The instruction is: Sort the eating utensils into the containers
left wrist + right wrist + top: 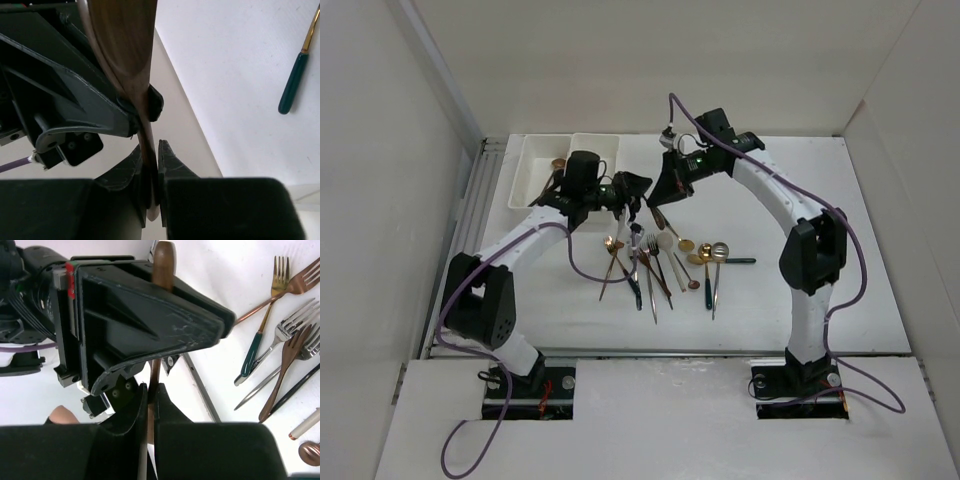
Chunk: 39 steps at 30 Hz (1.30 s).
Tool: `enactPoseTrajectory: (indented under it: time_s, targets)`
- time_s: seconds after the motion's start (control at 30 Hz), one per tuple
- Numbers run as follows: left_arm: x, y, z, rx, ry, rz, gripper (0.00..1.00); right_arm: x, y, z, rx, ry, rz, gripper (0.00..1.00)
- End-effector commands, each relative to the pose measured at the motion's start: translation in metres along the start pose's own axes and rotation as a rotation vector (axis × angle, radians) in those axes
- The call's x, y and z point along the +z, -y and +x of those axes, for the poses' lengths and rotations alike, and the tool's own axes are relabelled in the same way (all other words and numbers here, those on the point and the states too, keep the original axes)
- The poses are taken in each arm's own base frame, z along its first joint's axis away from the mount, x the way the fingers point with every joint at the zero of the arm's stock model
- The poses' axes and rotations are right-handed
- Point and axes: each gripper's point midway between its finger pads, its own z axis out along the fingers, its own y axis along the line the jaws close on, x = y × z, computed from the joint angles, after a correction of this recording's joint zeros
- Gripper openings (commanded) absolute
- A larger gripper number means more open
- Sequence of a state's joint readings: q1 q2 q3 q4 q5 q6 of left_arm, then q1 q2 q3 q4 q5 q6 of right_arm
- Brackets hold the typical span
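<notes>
Left wrist: copper utensil (127, 50) shaft pinched between left gripper (151, 162) fingers (172, 165).

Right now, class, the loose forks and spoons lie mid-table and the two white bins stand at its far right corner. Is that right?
Not quite. The two white bins stand at the far left corner, as the top external view shows. The loose forks and spoons do lie mid-table.
</notes>
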State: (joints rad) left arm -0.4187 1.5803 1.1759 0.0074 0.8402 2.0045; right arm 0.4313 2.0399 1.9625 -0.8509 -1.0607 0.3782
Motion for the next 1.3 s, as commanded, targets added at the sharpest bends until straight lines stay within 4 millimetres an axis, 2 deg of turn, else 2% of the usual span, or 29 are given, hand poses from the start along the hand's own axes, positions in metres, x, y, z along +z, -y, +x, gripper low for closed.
enactPoseTrajectory:
  time_s: [0.0, 0.07, 0.13, 0.17, 0.2, 0.23, 0.27, 0.3, 0.33, 0.37, 0.4, 0.43, 0.47, 0.5, 0.53, 0.57, 0.6, 0.63, 0.67, 0.7, 0.73, 0.77, 0.87, 0.9, 1.0, 1.1, 1.17, 1.2, 1.27]
  targets:
    - [-0.013, -0.036, -0.019, 0.314, 0.013, -0.063, 0.0, 0.004, -0.006, -0.014, -0.068, 0.04, -0.02, 0.0]
    - [-0.02, -0.041, -0.019, 0.237, -0.011, -0.07, 0.0, -0.003, -0.006, -0.02, -0.058, 0.067, -0.009, 0.0]
    - [-0.024, -0.038, -0.013, 0.055, -0.04, -0.076, 0.0, -0.02, -0.002, -0.032, -0.032, 0.124, 0.007, 0.34]
    - [-0.029, -0.037, -0.006, -0.038, -0.065, -0.082, 0.0, -0.03, -0.003, -0.039, -0.027, 0.162, 0.019, 0.48]
    - [-0.037, -0.038, 0.003, -0.134, -0.111, -0.092, 0.0, -0.041, -0.002, -0.045, -0.016, 0.203, 0.033, 0.54]
    - [-0.042, -0.034, 0.008, -0.243, -0.13, -0.092, 0.0, -0.06, 0.013, -0.057, 0.023, 0.285, 0.085, 0.61]
    - [-0.051, -0.042, 0.014, -0.327, -0.143, -0.111, 0.0, -0.084, -0.008, -0.074, -0.051, 0.402, 0.089, 0.64]
    - [-0.058, -0.021, 0.025, -0.554, -0.177, -0.089, 0.0, -0.115, 0.0, -0.093, 0.018, 0.547, 0.153, 0.73]
    - [-0.064, -0.016, 0.032, -0.673, -0.194, -0.096, 0.0, -0.126, -0.008, -0.099, 0.017, 0.625, 0.172, 0.8]
    - [-0.073, -0.025, 0.041, -0.777, -0.211, -0.129, 0.0, -0.15, 0.0, -0.109, 0.028, 0.733, 0.206, 0.81]
    - [-0.079, -0.021, 0.052, -0.914, -0.243, -0.155, 0.0, -0.173, -0.021, -0.108, 0.018, 0.831, 0.221, 0.91]
    - [-0.091, 0.0, 0.082, -1.085, -0.352, -0.193, 0.0, -0.184, -0.021, -0.108, 0.021, 0.893, 0.264, 1.0]
    - [-0.1, -0.01, 0.097, -1.322, -0.396, -0.305, 0.0, -0.198, -0.009, -0.111, 0.049, 0.983, 0.348, 1.0]
    - [-0.109, -0.004, 0.112, -1.432, -0.447, -0.345, 0.0, -0.201, -0.008, -0.107, 0.052, 0.998, 0.389, 1.0]
    - [-0.108, 0.027, 0.127, -1.58, -0.508, -0.315, 0.0, -0.206, -0.003, -0.103, 0.031, 1.002, 0.445, 1.0]
    - [-0.126, 0.039, 0.146, -1.673, -0.564, -0.357, 0.0, -0.204, 0.006, -0.1, 0.04, 1.001, 0.504, 1.0]
    - [-0.14, 0.018, 0.163, -1.759, -0.575, -0.451, 0.0, -0.2, 0.015, -0.089, 0.067, 0.961, 0.561, 1.0]
    - [-0.147, 0.024, 0.175, -1.833, -0.609, -0.477, 0.0, -0.193, 0.031, -0.085, 0.072, 0.916, 0.615, 1.0]
    - [-0.148, 0.063, 0.188, -1.976, -0.693, -0.438, 0.0, -0.191, 0.043, -0.08, 0.096, 0.894, 0.656, 1.0]
    - [-0.151, 0.069, 0.195, -2.027, -0.711, -0.441, 0.0, -0.193, 0.045, -0.077, 0.098, 0.892, 0.69, 1.0]
    - [-0.159, 0.056, 0.207, -2.048, -0.716, -0.488, 0.0, -0.189, 0.057, -0.072, 0.117, 0.866, 0.718, 1.0]
    - [-0.152, 0.085, 0.21, -2.129, -0.758, -0.434, 0.0, -0.187, 0.062, -0.069, 0.119, 0.853, 0.728, 1.0]
    - [-0.156, 0.109, 0.218, -2.148, -0.844, -0.433, 0.0, -0.182, 0.078, -0.052, 0.159, 0.816, 0.76, 1.0]
    - [-0.156, 0.133, 0.22, -2.149, -0.919, -0.417, 0.0, -0.181, 0.089, -0.044, 0.186, 0.8, 0.793, 1.0]
    - [-0.163, 0.153, 0.227, -2.147, -1.027, -0.49, 0.0, -0.175, 0.123, -0.011, 0.278, 0.704, 0.895, 1.0]
    - [-0.165, 0.167, 0.227, -2.166, -1.08, -0.51, 0.01, -0.155, 0.161, 0.034, 0.351, 0.581, 0.998, 0.91]
    - [-0.168, 0.168, 0.226, -2.165, -1.105, -0.524, 0.13, -0.136, 0.178, 0.068, 0.381, 0.491, 1.047, 0.79]
    - [-0.169, 0.173, 0.225, -2.165, -1.126, -0.52, 0.27, -0.127, 0.182, 0.079, 0.392, 0.461, 1.052, 0.74]
    - [-0.176, 0.169, 0.228, -2.144, -1.157, -0.561, 0.38, -0.115, 0.185, 0.095, 0.404, 0.424, 1.065, 0.61]
